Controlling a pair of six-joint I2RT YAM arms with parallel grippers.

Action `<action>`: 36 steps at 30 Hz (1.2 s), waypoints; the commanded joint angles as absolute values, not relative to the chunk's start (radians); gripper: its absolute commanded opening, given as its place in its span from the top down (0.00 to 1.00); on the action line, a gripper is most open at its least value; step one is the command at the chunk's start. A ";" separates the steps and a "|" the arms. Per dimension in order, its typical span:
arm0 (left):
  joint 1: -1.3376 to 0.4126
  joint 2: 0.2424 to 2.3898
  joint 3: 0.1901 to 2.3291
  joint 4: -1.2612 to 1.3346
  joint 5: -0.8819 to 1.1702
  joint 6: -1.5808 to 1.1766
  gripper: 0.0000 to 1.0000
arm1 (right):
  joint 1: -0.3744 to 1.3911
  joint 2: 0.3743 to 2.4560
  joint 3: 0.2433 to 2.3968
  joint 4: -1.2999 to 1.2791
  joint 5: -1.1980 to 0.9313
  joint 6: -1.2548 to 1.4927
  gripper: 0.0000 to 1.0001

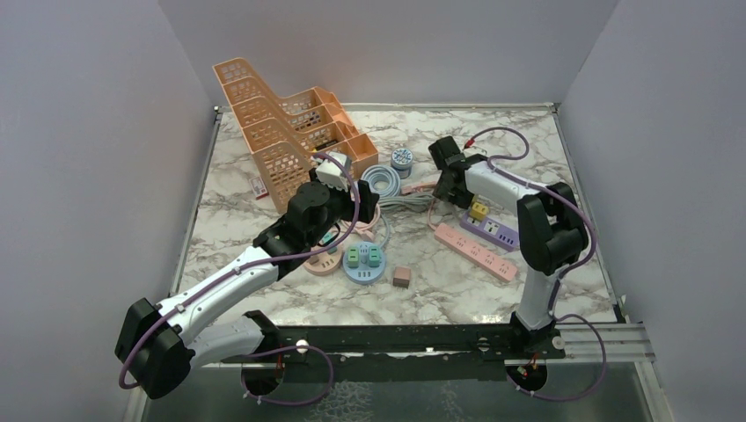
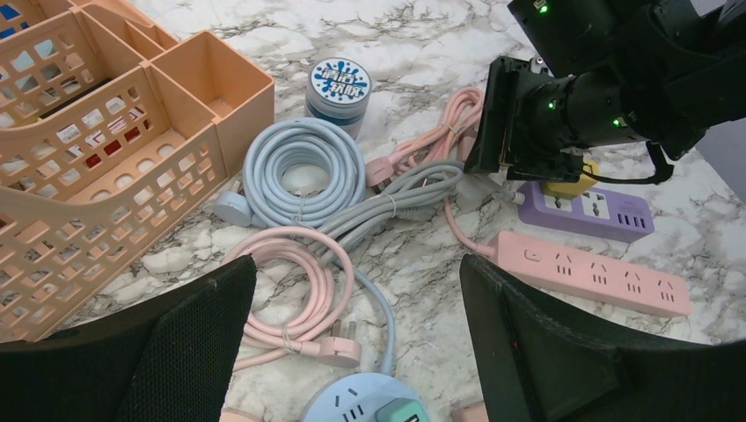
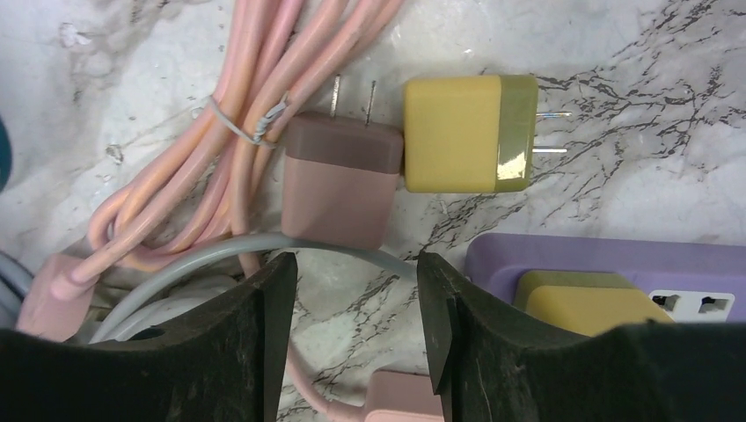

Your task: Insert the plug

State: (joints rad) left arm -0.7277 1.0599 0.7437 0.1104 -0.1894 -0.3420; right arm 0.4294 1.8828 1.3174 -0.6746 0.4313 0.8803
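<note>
Both open — left claw (image 2: 356,272), right claw (image 3: 356,264) — pink plug (image 3: 339,176) against yellow plug (image 3: 466,134).

L arm (image 1: 224,283): white shell links, fat black joint housings. R arm (image 1: 495,183): same build, white + black. Purple cable (image 1: 583,230) runs outside each of my arms in loose loops, w/ small red connector (image 1: 470,141) near R wrist. White box (image 1: 332,172) on L wrist. L fingers (image 2: 180,356): broad black slabs, matte, grainy, rounded edges. R fingers (image 3: 251,352): same black, thick, curved inner faces. R wrist block (image 2: 616,53): black, boxy, green LEDs (image 2: 552,104) lit.
</note>
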 commanded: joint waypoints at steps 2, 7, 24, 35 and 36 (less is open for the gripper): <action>-0.724 1.059 0.752 0.124 -0.164 -0.344 0.12 | 0.408 1.931 1.360 -0.675 0.472 0.917 0.47; -0.724 1.064 0.758 0.122 -0.163 -0.342 0.12 | 0.393 1.952 1.376 -0.642 0.452 0.898 0.43; -0.724 1.051 0.758 0.116 -0.200 -0.338 0.12 | 0.374 1.953 1.407 -0.625 0.468 0.956 0.42; -0.724 1.036 0.760 0.105 -0.210 -0.328 0.12 | 0.349 2.030 1.426 -0.611 0.413 0.967 0.43; -0.724 1.036 0.759 0.105 -0.210 -0.328 0.12 | 0.347 2.034 1.429 -0.610 0.407 0.963 0.45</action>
